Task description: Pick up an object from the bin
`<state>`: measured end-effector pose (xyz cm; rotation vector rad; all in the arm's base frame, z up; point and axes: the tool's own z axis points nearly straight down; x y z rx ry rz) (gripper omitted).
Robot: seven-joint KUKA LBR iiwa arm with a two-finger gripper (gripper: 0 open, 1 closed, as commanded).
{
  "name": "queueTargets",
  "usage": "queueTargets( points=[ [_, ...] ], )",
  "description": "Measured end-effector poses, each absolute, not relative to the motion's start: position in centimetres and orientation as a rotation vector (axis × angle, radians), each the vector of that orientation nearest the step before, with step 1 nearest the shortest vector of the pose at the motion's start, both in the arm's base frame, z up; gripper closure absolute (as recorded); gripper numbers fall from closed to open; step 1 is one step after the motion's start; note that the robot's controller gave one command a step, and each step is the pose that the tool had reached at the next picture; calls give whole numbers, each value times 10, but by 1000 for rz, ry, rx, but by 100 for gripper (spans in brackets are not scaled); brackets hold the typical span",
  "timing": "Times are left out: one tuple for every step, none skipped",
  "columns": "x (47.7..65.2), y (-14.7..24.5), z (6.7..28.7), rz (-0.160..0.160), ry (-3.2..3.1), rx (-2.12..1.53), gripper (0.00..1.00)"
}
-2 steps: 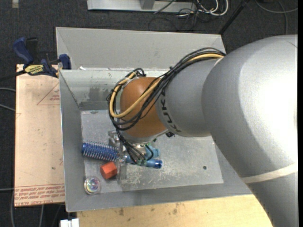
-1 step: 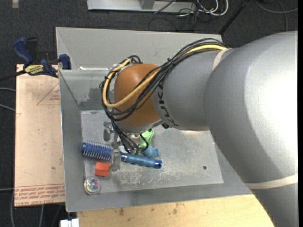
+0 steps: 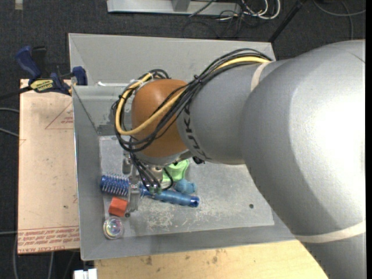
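Observation:
My gripper [image 3: 137,180] reaches down into the left front part of the bin, under the arm's wrist. Directly to its left lies a blue bristled brush head [image 3: 114,183], very close to it. A blue handle-like piece [image 3: 174,198] stretches away to the right from under the gripper. In front of the gripper sits a small red-orange block [image 3: 118,207]. A bright green thing [image 3: 178,170] and a light blue piece [image 3: 185,186] lie just right of the gripper, partly hidden by the wrist.
A clear round thing [image 3: 113,228] lies near the bin's front left corner. The thick arm and its orange cover with cables hang over the bin's middle and right, hiding much of the floor.

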<state>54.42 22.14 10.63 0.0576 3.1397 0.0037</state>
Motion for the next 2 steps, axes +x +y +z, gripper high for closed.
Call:
queueTargets(
  points=[
    [539,205,68,0,3142,146,0],
    [539,205,68,2,3141,145,0]
  ],
)
